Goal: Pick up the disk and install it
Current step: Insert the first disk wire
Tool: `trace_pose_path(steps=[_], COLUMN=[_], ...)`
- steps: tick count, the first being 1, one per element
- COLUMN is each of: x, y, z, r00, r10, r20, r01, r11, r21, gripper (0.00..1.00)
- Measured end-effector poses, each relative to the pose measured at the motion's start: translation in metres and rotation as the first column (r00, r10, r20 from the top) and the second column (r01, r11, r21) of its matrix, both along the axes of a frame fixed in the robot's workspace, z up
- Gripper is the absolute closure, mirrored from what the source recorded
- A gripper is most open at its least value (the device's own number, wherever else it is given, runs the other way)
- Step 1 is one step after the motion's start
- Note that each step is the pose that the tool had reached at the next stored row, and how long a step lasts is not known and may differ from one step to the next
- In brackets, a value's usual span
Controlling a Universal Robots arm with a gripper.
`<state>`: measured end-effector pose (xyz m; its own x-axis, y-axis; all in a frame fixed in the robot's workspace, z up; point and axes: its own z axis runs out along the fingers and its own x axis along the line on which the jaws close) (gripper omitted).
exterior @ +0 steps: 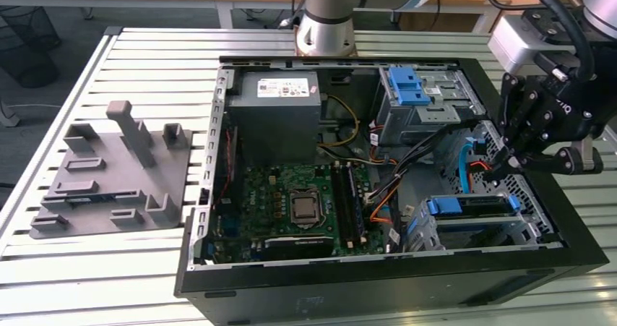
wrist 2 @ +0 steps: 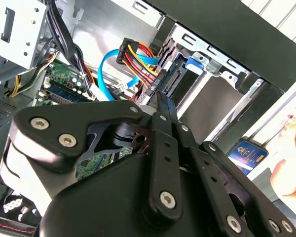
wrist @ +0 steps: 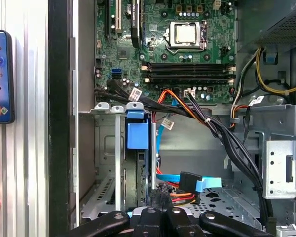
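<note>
The pincer [exterior: 521,168] hangs at the 3 o'clock edge of the open case [exterior: 386,282] in the exterior view, its black fingers [wrist 2: 164,106] drawn together over the cable plug, holding nothing I can make out. In both wrist views the tips sit right at the red, yellow and black plug [wrist 2: 138,61] and the flat blue cable [wrist: 207,183].

The disk [exterior: 467,207] already sits in the lower drive cage [exterior: 525,228], at about 4 o'clock in the case, its blue end [wrist: 137,133] facing out between the metal cage walls. The upper cage [exterior: 424,98] carries a blue latch [exterior: 408,87]. Inside the case lie the green board [exterior: 299,210] and the grey supply box [exterior: 279,116]. The case rests on the slatted counter [exterior: 115,268], beside a grey fixture [exterior: 111,174]. A phone [wrist: 0,76] lies by the case.
</note>
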<state>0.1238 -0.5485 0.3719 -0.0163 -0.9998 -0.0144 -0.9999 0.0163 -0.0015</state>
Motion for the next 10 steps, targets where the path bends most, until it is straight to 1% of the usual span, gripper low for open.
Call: trace_pose_path(steps=[1,2,6,8,10], x=[0.0000,0.0001,0.0002,0.0001,0.0001], y=[0.0004,0.0013,0.0059,0.0069,0.0072], z=[-0.0005,-0.0012,-0.0039,-0.0060,-0.0082], r00=[1.0000,1.0000,1.0000,1.0000,1.0000], r10=[0.000,0.000,0.000,0.000,0.000], r20=[0.0000,0.0000,0.0000,0.0001,0.0016], r01=[0.000,0.000,0.000,0.000,0.000], r11=[1.0000,1.0000,1.0000,1.0000,1.0000], r21=[-0.0002,-0.0003,-0.0002,0.0001,-0.0002], gripper=[0.89,0.83,0.83,0.83,0.83])
